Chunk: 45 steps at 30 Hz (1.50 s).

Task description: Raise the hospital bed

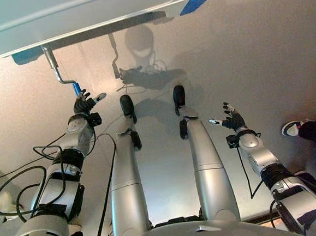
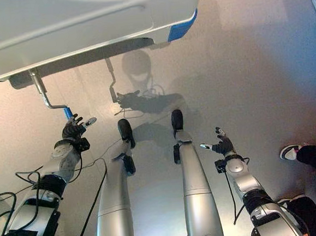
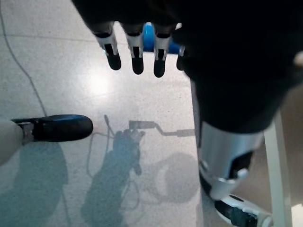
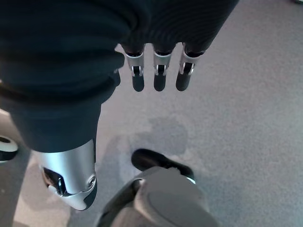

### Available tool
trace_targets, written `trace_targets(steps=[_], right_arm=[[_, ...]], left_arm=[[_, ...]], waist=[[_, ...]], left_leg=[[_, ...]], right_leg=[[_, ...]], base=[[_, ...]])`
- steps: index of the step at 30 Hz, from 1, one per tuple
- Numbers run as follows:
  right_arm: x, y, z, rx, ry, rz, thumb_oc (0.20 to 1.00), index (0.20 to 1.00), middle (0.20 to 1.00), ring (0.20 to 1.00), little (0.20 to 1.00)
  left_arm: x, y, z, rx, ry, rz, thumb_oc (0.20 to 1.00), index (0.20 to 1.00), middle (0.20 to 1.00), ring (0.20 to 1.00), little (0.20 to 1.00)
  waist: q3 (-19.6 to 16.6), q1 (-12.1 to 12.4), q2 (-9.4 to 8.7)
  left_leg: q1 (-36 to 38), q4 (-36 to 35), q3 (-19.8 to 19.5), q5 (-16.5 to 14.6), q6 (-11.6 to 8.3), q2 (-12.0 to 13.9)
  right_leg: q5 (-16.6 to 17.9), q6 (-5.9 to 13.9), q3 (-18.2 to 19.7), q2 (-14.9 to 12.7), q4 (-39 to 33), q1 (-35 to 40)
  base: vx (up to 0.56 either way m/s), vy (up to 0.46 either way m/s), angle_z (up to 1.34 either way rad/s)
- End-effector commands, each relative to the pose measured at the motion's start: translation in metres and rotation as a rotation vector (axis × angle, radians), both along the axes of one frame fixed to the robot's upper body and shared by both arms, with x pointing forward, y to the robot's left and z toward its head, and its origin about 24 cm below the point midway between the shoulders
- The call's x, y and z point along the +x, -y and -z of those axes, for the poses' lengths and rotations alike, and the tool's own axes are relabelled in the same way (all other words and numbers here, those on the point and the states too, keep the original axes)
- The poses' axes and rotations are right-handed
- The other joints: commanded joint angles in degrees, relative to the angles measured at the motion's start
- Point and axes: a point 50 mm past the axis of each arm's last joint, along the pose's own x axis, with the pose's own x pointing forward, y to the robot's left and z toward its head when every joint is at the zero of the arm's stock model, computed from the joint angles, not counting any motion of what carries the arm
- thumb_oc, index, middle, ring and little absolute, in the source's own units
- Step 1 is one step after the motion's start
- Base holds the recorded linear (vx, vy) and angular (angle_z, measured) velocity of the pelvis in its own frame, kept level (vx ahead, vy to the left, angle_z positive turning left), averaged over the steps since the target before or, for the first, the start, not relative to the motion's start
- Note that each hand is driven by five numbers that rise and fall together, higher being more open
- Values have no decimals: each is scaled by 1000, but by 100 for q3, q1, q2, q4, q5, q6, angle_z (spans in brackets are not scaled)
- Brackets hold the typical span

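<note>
Left eye view: left hand (image 1: 83, 104) spread just below blue crank handle (image 1: 76, 88), likely poised to grasp. Right hand (image 1: 232, 120) spread, idle, well apart from handle.

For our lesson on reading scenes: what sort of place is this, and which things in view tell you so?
Probably a hospital room or care ward mock-up: a pale bed frame with blue corner bumpers, a metal crank handle with a blue grip hanging below it, and a smooth speckled floor.
</note>
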Motion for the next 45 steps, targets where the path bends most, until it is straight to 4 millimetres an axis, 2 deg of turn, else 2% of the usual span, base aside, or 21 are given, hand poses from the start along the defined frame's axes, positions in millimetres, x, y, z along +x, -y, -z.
trace_targets(steps=[1,9,11,18,27,31,33,41,45], right_arm=[[-24,12,8,-14,-1,20,1000,1000,1000,1000,1000],[-29,17,11,-22,-12,38,1000,1000,1000,1000,1000],[-30,18,13,-19,-22,39,1000,1000,1000,1000,1000],[-30,20,14,-20,-35,37,1000,1000,1000,1000,1000],[-30,22,12,-20,-36,33,1000,1000,1000,1000,1000],[-31,23,12,-22,-40,35,1000,1000,1000,1000,1000],[-33,25,14,-23,-50,38,1000,1000,1000,1000,1000],[-33,23,14,-28,-63,16,1000,1000,1000,1000,1000],[-32,23,14,-32,-61,19,1000,1000,1000,1000,1000]], left_arm=[[-12,-25,1,-20,12,-103,1000,1000,1000,1000,1000],[-23,-33,12,-54,0,-166,1000,1000,1000,1000,1000],[-31,-36,23,-75,-23,-187,1000,1000,1000,1000,1000],[-48,-49,38,-92,-67,-244,1000,1000,1000,1000,1000],[-56,-57,45,-102,-100,-293,1000,1000,1000,1000,1000],[-55,-52,43,-101,-83,-276,1000,1000,1000,1000,1000],[-53,-43,40,-88,-51,-232,1000,1000,1000,1000,1000],[-63,-28,63,-50,-149,-167,1000,1000,1000,1000,1000],[-67,-29,73,-62,-196,-193,1000,1000,1000,1000,1000]], waist=[[-284,-57,114],[-426,-35,153],[-494,-4,168],[-606,55,198],[-648,84,179],[-638,80,170],[-648,108,179],[-736,148,202],[-757,159,196]], left_leg=[[-220,555,-41,-421,282,-280],[-468,641,-70,-428,298,-319],[-514,621,-75,-421,306,-331],[-623,591,-101,-401,325,-369],[-804,733,-142,-412,352,-400],[-879,805,-139,-405,356,-428],[-894,828,-154,-389,362,-454],[-874,778,-158,-328,356,-484],[-900,804,-192,-305,340,-478]], right_leg=[[327,216,-207,71,-220,34],[298,179,-258,96,-128,-201],[291,175,-258,101,-121,-251],[298,173,-294,95,-133,-330],[303,187,-339,69,12,-498],[310,190,-347,60,72,-536],[306,188,-347,54,119,-564],[350,163,-371,74,41,-525],[376,154,-369,95,50,-535]], base=[[6,-15,-4],[0,0,0],[0,0,0],[0,0,0],[0,0,0],[2,5,1],[15,21,4],[1,3,0],[0,0,0]])
